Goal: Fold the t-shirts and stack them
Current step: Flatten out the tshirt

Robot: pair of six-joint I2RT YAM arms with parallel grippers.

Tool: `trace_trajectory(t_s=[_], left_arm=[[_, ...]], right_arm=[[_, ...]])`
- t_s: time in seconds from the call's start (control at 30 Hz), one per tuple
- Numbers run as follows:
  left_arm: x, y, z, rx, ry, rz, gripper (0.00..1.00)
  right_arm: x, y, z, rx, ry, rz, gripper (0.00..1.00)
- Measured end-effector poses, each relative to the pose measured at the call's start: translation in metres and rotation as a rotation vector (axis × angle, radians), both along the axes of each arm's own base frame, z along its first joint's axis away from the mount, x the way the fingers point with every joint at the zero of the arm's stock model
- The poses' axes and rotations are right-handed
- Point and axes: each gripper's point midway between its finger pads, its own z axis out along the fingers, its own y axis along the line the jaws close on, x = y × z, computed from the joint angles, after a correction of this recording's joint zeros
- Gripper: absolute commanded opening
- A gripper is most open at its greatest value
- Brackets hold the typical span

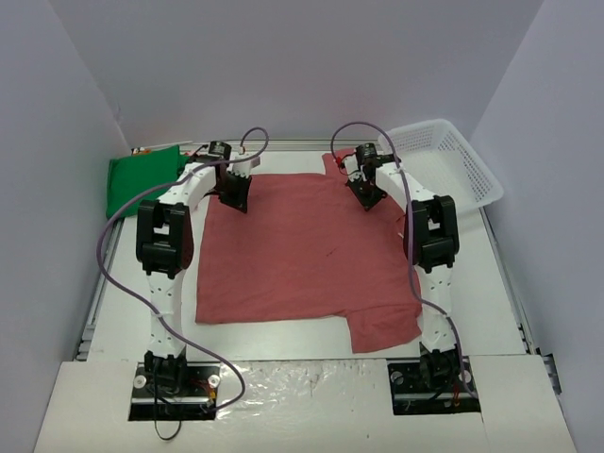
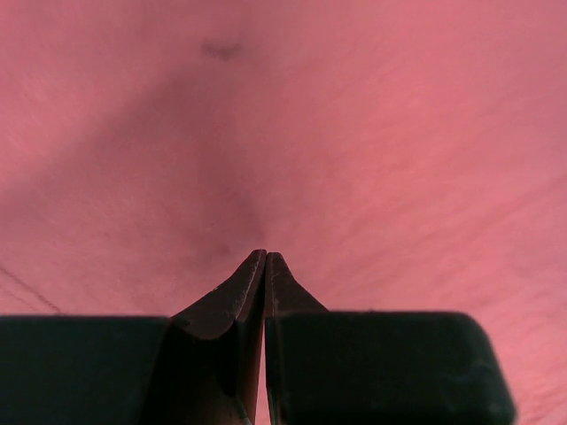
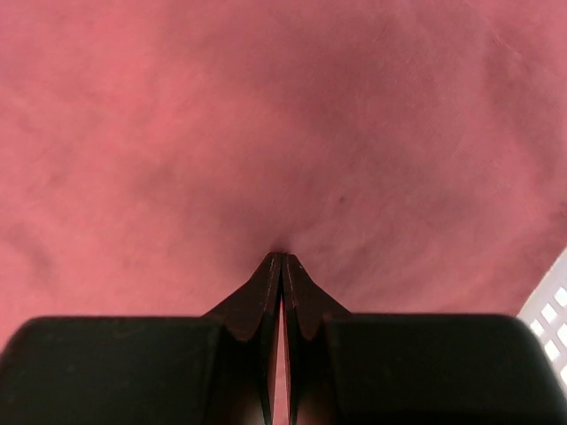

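At the far left corner of the counter [image 1: 500,283] the green t-shirt [image 1: 142,181] lay bunched, close beside the left arm. The dusty-red t-shirt [image 1: 302,255] was spread flat across the middle, covering most of the working area. The left fingers [image 2: 241,292] were pressed together at its far left edge, and the creases running into their tips suggested they had pinched up a small fold of the cloth. The right fingers [image 3: 257,292] were likewise together near the far right edge, with the red cloth puckered at their tips. The white mesh basket [image 1: 462,170] stood just beyond, at the far right.

The cloth looked thin, light and limp, so it would likely sag and drag unless lifted at 2 points at once; edges and corners seemed the best places to grip. With 1 sleeve poking out at the near right and another scrap at the far right, the shoulders probably pointed right and the hem left, the long axis running left to right
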Motion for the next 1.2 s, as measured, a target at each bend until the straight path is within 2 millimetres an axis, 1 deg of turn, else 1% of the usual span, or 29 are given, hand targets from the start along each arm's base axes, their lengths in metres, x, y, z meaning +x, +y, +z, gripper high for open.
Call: trace_trajectory(t_s=[0.07, 0.13, 0.17, 0.27, 0.43, 0.6, 0.73, 0.8, 0.93, 1.0, 1.1, 1.2], left_arm=[[-0.006, 0.005, -0.018, 0.031, 0.054, 0.015, 0.02], [-0.011, 0.01, -0.03, 0.057, 0.096, 0.026, 0.03], [-0.013, 0.011, -0.033, 0.061, 0.109, 0.032, 0.02], [-0.01, 0.015, -0.03, 0.084, 0.117, 0.051, 0.02], [0.004, 0.017, -0.035, 0.097, 0.162, 0.08, 0.02], [0.028, 0.018, -0.034, 0.073, 0.175, 0.114, 0.02], [0.047, 0.019, -0.033, 0.071, 0.133, 0.127, 0.02], [0.057, 0.021, -0.032, 0.08, 0.097, 0.136, 0.02], [0.083, 0.03, -0.031, 0.129, 0.0, 0.173, 0.02], [0.099, 0.038, -0.03, 0.169, -0.058, 0.2, 0.02], [0.121, 0.05, -0.027, 0.23, -0.15, 0.228, 0.02], [0.135, 0.061, -0.024, 0.283, -0.216, 0.246, 0.02]], right_arm=[[0.004, -0.001, -0.006, -0.009, 0.004, -0.005, 0.0], [0.011, -0.001, -0.004, -0.012, -0.012, -0.009, 0.0], [0.014, -0.003, -0.005, -0.014, -0.016, -0.013, 0.0], [0.019, -0.003, -0.005, -0.016, -0.025, -0.017, 0.0], [0.028, -0.003, -0.006, -0.016, -0.035, -0.025, 0.0], [0.051, -0.004, -0.006, -0.007, -0.072, -0.041, 0.0], [0.078, -0.006, -0.004, 0.008, -0.125, -0.061, 0.0], [0.096, -0.007, -0.003, 0.021, -0.165, -0.074, 0.0], [0.128, -0.007, -0.002, 0.048, -0.25, -0.088, 0.0], [0.137, -0.006, -0.001, 0.057, -0.284, -0.089, 0.0], [0.146, -0.003, 0.0, 0.059, -0.322, -0.083, 0.0], [0.154, 0.002, 0.001, 0.026, -0.364, -0.066, 0.0]])
